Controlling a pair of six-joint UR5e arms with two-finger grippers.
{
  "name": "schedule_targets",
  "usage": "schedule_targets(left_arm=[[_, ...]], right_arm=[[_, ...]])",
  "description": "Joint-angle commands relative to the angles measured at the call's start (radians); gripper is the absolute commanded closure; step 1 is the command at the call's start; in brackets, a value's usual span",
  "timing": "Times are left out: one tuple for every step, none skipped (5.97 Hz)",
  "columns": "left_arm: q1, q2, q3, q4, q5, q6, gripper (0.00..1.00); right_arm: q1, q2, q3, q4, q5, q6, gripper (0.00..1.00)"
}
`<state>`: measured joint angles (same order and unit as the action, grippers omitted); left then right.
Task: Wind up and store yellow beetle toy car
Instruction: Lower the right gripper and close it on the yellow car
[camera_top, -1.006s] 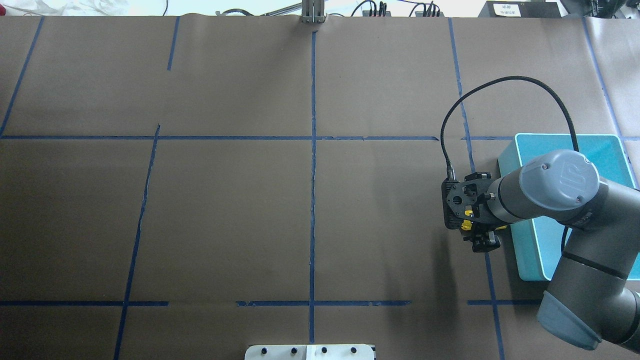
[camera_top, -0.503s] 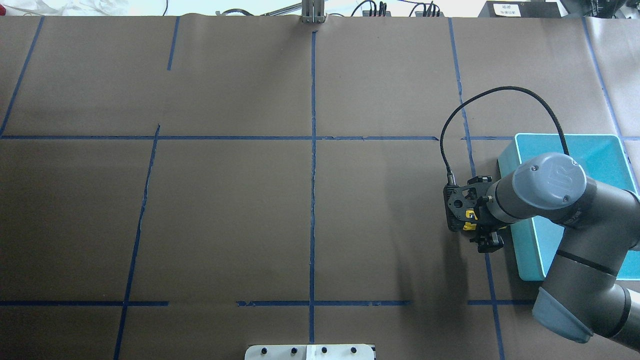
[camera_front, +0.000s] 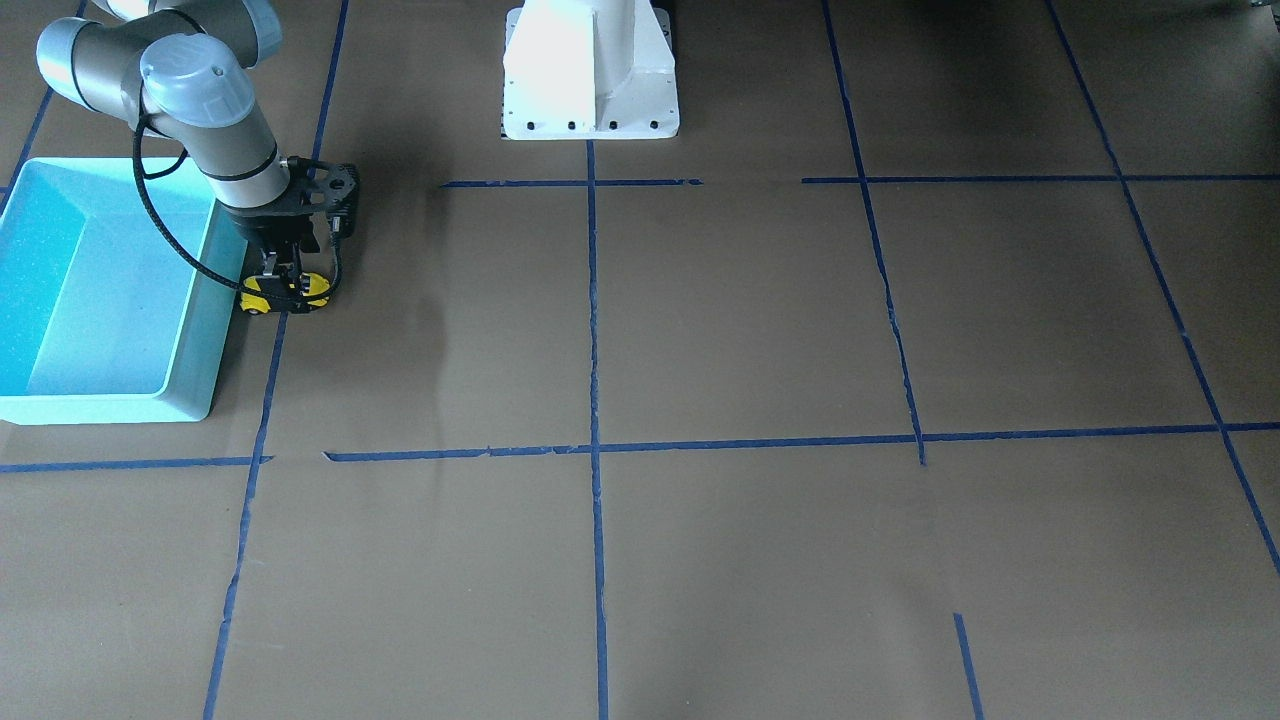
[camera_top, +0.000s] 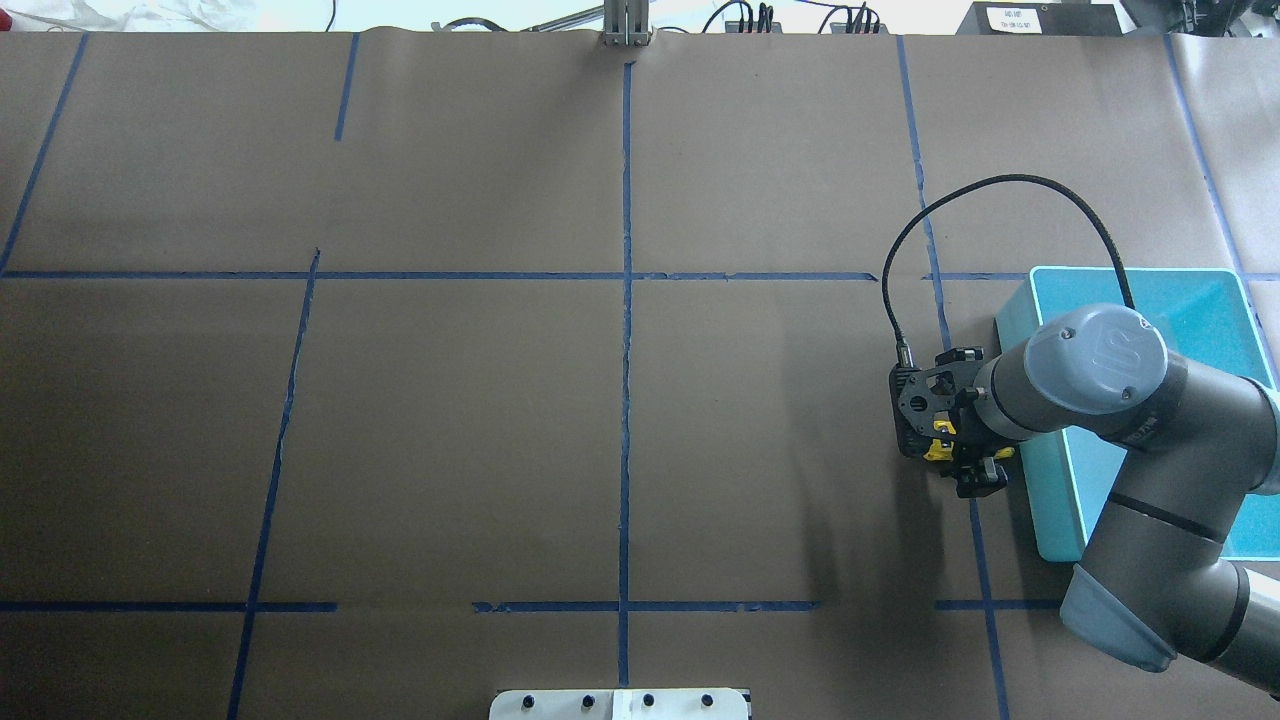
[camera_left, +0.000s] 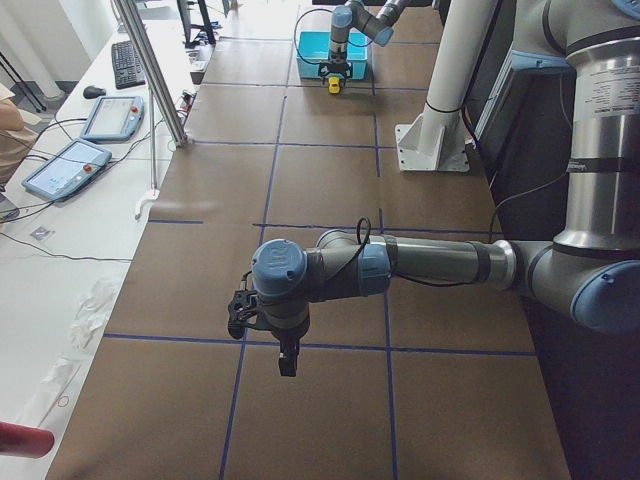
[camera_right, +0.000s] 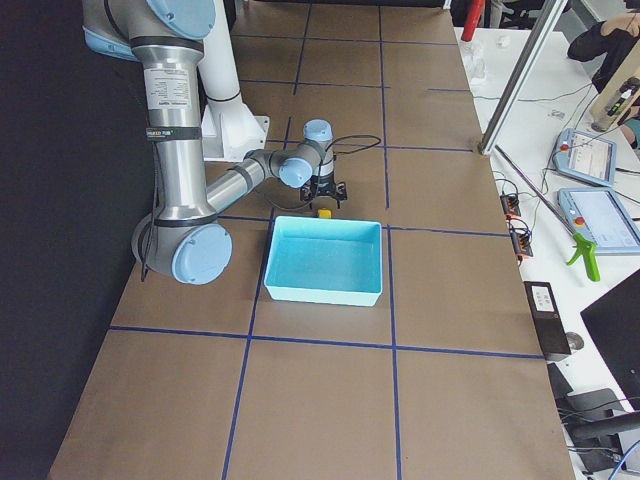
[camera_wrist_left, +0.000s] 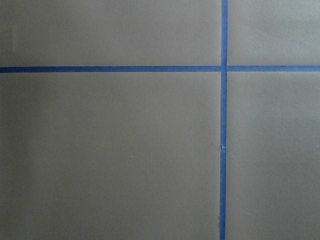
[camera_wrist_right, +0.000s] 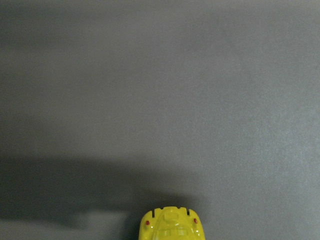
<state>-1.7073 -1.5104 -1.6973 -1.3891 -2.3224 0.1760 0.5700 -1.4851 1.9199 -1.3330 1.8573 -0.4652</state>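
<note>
Lowering my open right hand over the yellow beetle toy car (camera_wrist_right: 171, 227), on the desk (camera_front: 700, 330) just beside the turquoise bin (camera_front: 110, 408), I risk it skidding unwound if I press too lightly.

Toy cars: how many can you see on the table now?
1. The yellow beetle toy car sits on the table beside the turquoise bin, under the right gripper. None shows inside the bin.

right arm (camera_top: 1200, 410): silver-grey tubes, right of frame | joint cap (camera_top: 1095, 355): blue-grey dome, small screws, pale UR mark | cable (camera_top: 1010, 179): black, looped, into black wrist bracket (camera_top: 915, 415) | right end effector (camera_front: 283, 283): black | left arm (camera_left: 430, 265): same grey tubes, blue caps | pedestal (camera_front: 590, 70): white, bolted foot, top centre
</note>
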Motion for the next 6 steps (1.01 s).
schedule_targets(left_arm=[[0.000, -0.001, 0.001, -0.010, 0.000, -0.001, 0.00], [0.000, 0.001, 0.007, -0.025, 0.000, -0.001, 0.00], [0.000, 0.001, 0.008, -0.025, 0.000, -0.001, 0.00], [0.000, 0.001, 0.008, -0.027, 0.000, -0.001, 0.00], [0.000, 0.001, 0.007, -0.028, 0.000, -0.001, 0.00], [0.000, -0.001, 0.007, -0.028, 0.000, -0.001, 0.00]], right_arm=[[0.001, 0.000, -0.010, 0.011, 0.002, -0.001, 0.00], [-0.001, -0.001, -0.018, 0.011, 0.003, -0.001, 0.00], [-0.004, -0.001, -0.019, 0.011, 0.005, -0.001, 0.00], [-0.009, -0.003, -0.034, 0.012, 0.022, -0.003, 0.00], [-0.007, -0.003, -0.051, 0.014, 0.037, -0.003, 0.00], [-0.006, -0.004, -0.053, 0.024, 0.039, -0.001, 0.00]])
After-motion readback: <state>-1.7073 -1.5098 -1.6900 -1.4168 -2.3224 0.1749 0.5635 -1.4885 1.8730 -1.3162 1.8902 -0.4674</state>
